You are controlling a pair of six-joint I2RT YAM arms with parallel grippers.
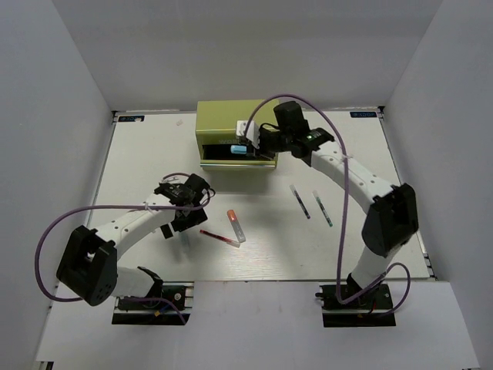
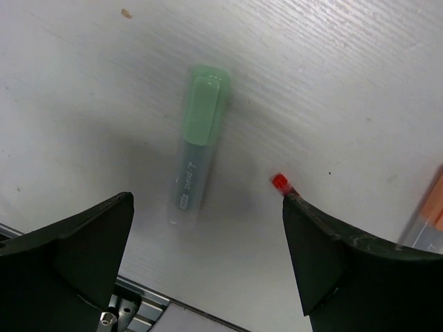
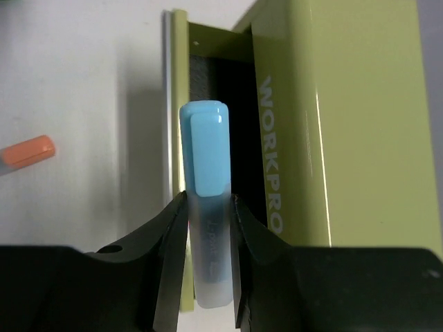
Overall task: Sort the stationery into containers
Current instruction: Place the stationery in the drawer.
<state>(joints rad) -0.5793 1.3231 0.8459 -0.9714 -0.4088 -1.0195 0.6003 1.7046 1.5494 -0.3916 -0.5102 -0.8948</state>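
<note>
Right fingers (image 3: 169,263) clamp a light blue marker (image 3: 205,207) at the open drawer (image 3: 225,104) by the counter's (image 1: 347,247) far edge; left fingers (image 2: 90,242), spread apart, straddle a pale green marker (image 2: 197,149).

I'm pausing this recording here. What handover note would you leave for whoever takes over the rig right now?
Left gripper: jaws open, either side of the pale green marker lying on the white table.
Right gripper: jaws shut on the light blue marker, held at the open drawer of the yellow-green metal cabinet, not yet released.
Loose on the table: orange-capped white marker, thin red pen, two thin dark pens.
Done: nothing dropped in yet.
Left: all six.
</note>
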